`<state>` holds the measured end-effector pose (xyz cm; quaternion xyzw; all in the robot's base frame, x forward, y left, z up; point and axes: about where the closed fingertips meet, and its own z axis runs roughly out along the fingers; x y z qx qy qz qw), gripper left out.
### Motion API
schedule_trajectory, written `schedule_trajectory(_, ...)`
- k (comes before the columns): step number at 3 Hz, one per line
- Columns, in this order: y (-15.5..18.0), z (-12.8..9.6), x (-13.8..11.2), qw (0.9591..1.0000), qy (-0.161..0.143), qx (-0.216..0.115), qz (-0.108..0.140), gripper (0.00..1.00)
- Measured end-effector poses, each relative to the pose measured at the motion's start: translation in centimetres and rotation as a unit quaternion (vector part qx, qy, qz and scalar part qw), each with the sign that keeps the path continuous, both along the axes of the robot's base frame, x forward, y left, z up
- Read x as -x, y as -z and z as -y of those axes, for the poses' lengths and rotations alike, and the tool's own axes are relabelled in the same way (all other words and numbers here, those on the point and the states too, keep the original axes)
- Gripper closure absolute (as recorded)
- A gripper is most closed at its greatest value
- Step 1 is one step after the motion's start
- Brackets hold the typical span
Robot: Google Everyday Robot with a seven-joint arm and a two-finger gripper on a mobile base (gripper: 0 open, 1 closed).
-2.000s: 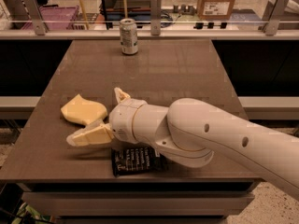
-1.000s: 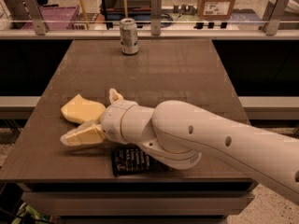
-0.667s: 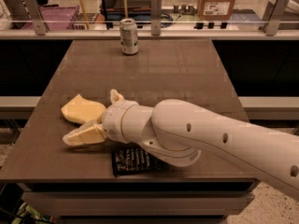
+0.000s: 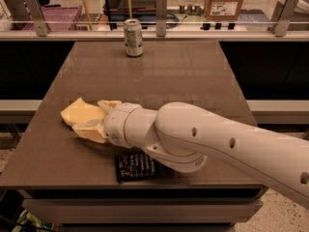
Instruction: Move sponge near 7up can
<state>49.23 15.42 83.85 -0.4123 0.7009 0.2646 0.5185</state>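
- A silvery-grey drink can with greenish markings [image 4: 133,37] stands upright at the 12 o'clock edge of the brown tabletop [image 4: 193,71].
- A pale yellow wavy foam sponge [image 4: 77,112] lies flat toward 8 o'clock.
- The white arm's gripper [image 4: 99,117] is at the sponge's 3 o'clock end, with its fingers [image 4: 89,129] spread either side.
- A black snack-bar wrapper [image 4: 137,167] lies at 6 o'clock.

It looked like a robotics lab or test bay. A plain brown table [image 4: 193,76] was fenced at the back by a clear rail [image 4: 87,27] on metal posts [image 4: 161,13], with a cardboard box [image 4: 223,4] and a purple crate [image 4: 58,17] stored behind. The robot's gripper [image 4: 88,115] sat low over the table's front left.
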Motion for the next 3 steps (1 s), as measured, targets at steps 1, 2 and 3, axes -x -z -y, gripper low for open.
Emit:
schedule_trajectory(1, -0.15, -0.17, 0.11, 1.0, -0.001, 0.001, 0.002, 0.65)
schedule_trajectory(2, -0.34, -0.38, 0.26, 1.0, -0.003, 0.002, 0.004, 0.96)
schedule_trajectory(3, -0.43, -0.46, 0.32, 1.0, -0.004, 0.002, 0.005, 1.0)
